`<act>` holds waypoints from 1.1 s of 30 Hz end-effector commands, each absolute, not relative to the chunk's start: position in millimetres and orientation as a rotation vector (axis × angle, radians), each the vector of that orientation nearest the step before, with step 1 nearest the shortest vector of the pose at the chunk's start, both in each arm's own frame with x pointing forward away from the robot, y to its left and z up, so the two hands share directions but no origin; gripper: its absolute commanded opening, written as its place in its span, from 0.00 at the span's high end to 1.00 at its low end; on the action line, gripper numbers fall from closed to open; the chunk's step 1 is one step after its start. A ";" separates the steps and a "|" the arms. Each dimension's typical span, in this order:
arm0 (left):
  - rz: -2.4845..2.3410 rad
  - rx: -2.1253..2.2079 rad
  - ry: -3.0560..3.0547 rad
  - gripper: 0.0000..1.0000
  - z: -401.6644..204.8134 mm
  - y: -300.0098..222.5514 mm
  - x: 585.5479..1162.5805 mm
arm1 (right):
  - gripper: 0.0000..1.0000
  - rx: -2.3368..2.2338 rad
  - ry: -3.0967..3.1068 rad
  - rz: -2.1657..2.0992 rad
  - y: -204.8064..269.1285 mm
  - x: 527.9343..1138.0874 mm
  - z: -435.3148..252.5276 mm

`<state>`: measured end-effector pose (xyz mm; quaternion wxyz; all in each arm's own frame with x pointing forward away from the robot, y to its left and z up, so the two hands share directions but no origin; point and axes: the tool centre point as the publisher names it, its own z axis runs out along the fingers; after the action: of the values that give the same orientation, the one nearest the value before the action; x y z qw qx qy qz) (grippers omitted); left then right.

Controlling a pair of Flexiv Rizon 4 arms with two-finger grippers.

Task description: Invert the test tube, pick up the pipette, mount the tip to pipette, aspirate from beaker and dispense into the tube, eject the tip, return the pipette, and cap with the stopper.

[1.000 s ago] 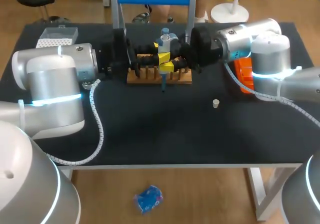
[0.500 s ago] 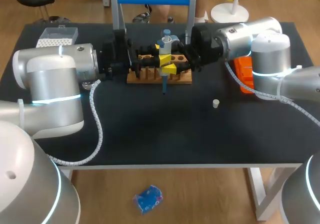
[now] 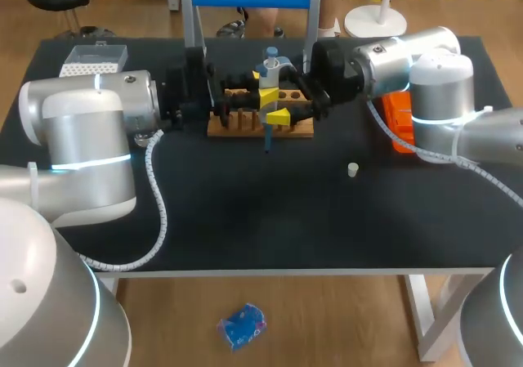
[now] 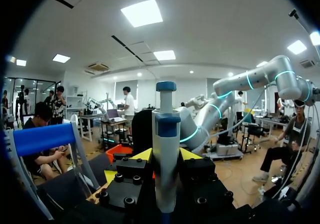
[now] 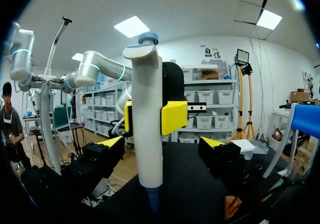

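My black worktop (image 3: 261, 220) carries it all. My left arm (image 3: 82, 138) and right arm (image 3: 441, 97) meet over its far middle, above a wooden rack (image 3: 296, 128). A tip box (image 3: 94, 60) sits in the far left corner. An orange tray (image 3: 399, 120) lies towards the right edge, partly behind my right arm. The pipette (image 5: 148, 84) stands upright, tip down, pinched between my left fingers (image 4: 126, 176). My right fingers (image 5: 214, 145) are spread either side of it, not touching. The stopper (image 3: 352, 169) lies alone, right of middle.

White-and-blue pipette (image 5: 147, 114); black table (image 3: 270, 220); brown wooden rack (image 3: 237, 127); orange object (image 3: 398, 118); white stopper (image 3: 352, 169)
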<state>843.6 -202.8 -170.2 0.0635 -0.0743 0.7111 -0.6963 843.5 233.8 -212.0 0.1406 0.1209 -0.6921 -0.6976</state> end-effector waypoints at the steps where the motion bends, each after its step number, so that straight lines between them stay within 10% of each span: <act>1: -2.102 -0.225 2.144 1.00 -169.8 -203.0 842.7 | 0.00 0.345 -2.009 -2.018 233.2 841.9 -210.3; 33: -2.031 -0.241 2.144 1.00 -163.6 -184.8 846.7 | 0.00 0.272 -2.089 -2.044 192.7 825.1 -202.8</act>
<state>849.8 -190.0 -168.2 0.0859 -0.0775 0.7199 -0.6844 835.6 204.0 -210.0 0.1138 0.1008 -0.7022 -0.6956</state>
